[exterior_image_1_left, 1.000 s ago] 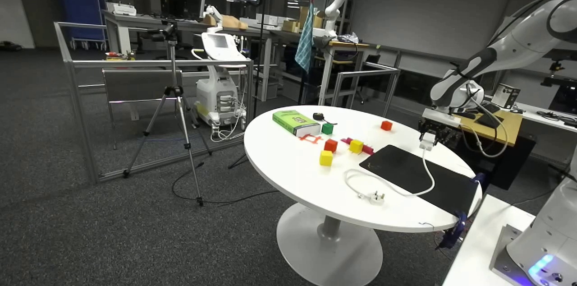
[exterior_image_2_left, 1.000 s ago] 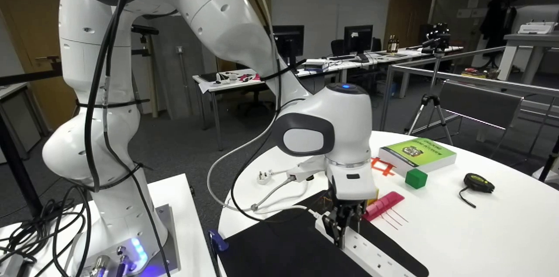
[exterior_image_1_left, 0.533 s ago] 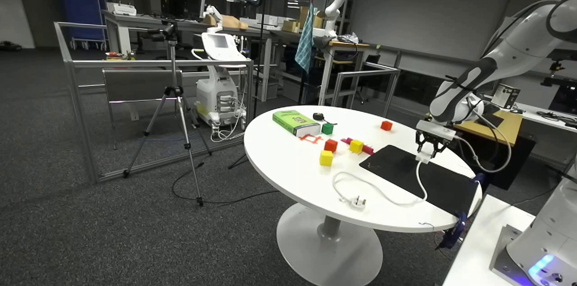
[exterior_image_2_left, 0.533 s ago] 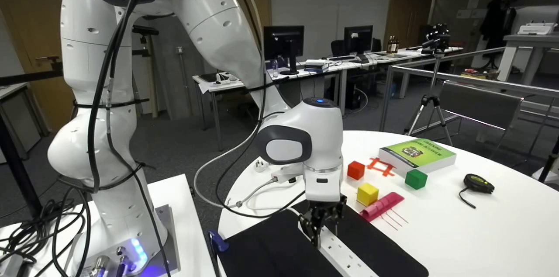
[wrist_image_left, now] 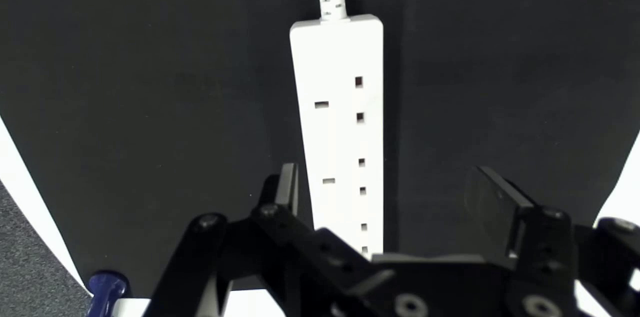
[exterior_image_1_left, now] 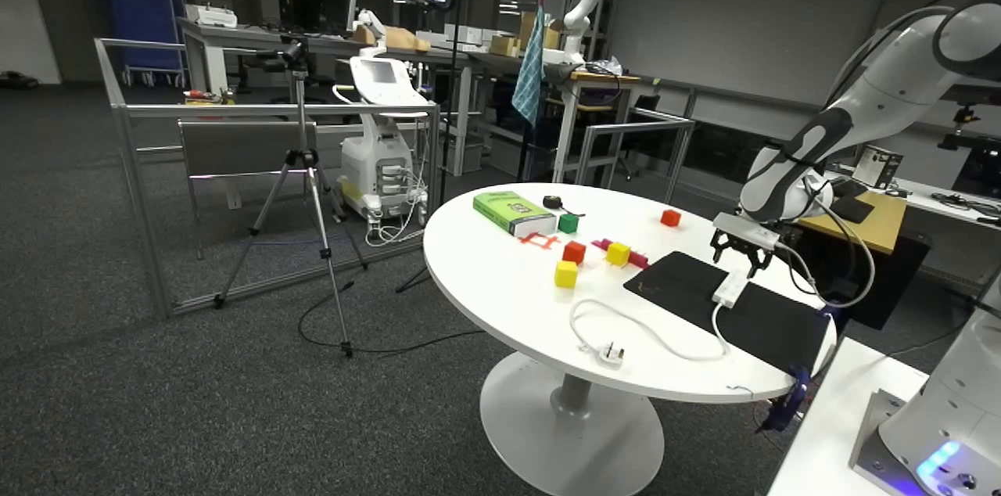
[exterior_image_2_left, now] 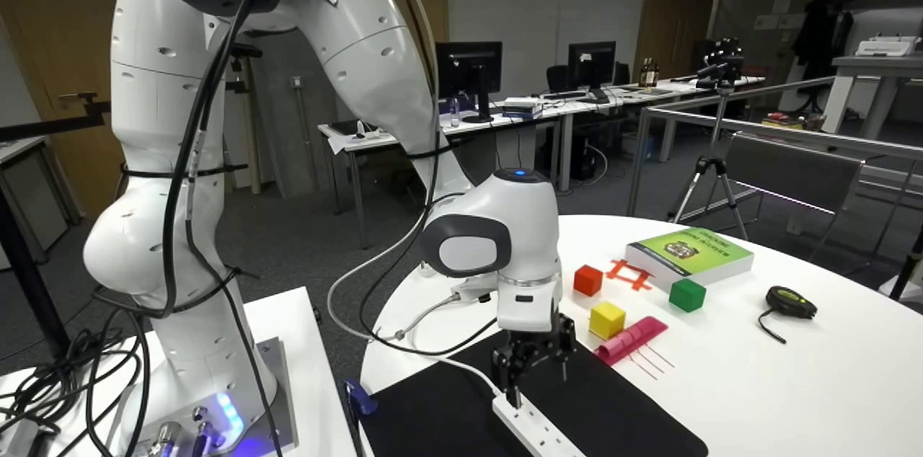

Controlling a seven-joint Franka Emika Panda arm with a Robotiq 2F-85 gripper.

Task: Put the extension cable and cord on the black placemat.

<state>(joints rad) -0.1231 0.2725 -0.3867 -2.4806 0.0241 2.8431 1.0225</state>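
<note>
The white socket block of the extension cable [wrist_image_left: 345,122] lies on the black placemat [wrist_image_left: 175,82]. My gripper [wrist_image_left: 395,182] stands open over it, with one finger close to the block's left side and a wide gap on the right. In both exterior views the gripper [exterior_image_1_left: 735,263] hangs just above the block [exterior_image_2_left: 533,428]. The cord [exterior_image_1_left: 698,357] leaves the block's end, crosses the placemat's edge and curves over the white tabletop. Its plug [exterior_image_1_left: 610,355] rests there, off the mat. Part of the block is hidden behind the gripper in the wrist view.
Yellow [exterior_image_1_left: 566,274], red [exterior_image_1_left: 573,252] and green [exterior_image_1_left: 568,223] blocks sit on the table beyond the mat. Farther off are a green book [exterior_image_2_left: 689,255] and a tape measure [exterior_image_2_left: 791,302]; a pink strip [exterior_image_2_left: 632,342] lies by the mat's edge. A blue clamp [exterior_image_1_left: 798,394] grips the table edge.
The gripper has come down with the block, then its fingers have spread and let go. The block now rests on the mat. The plug and cord have slid across the tabletop.
</note>
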